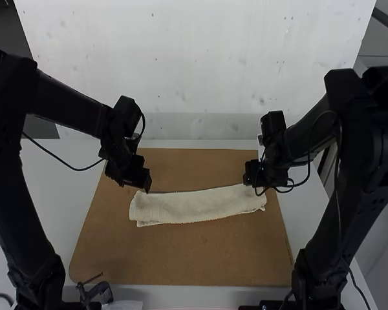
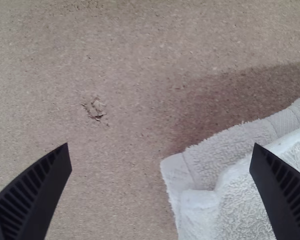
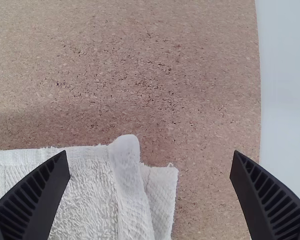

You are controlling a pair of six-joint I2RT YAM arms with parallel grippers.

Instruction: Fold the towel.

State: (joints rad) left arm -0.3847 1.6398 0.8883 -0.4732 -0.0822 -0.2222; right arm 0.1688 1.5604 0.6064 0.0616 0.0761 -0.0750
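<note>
High view: towel [image 1: 197, 205] on the brown mat [image 1: 181, 255], as a long, narrow strip with layers out of line at the left end. Folded already, by the look of it; number of layers impossible to tell. Long axis left to right, right end slightly farther out than left. Left gripper [image 1: 145, 186] by the far left corner; right gripper [image 1: 251, 181] by the far edge, close to the right end. One arm per end, then, with no clear lead in nearness for either. Height above towel hard to judge.

Left wrist view: jaws wide, nothing between them in hold. One of the fingers [image 2: 32, 192] over bare mat, the other over towel, left end corner in the gap. Stepped layers at that corner; risk, probably, of catching only the top one.

Right wrist view: jaws wide here too, no cloth pinched. One finger over towel, its opposite over mat beyond the right end. Raised ridge [image 3: 127, 180] near that end, a thin layer poking out past it. White table [image 3: 285, 100] beyond the mat's right edge.

Coming move, as a judgement: down onto the far corners, both layers between the fingers, then a fold either across the strip toward near or along it, end to end.
</note>
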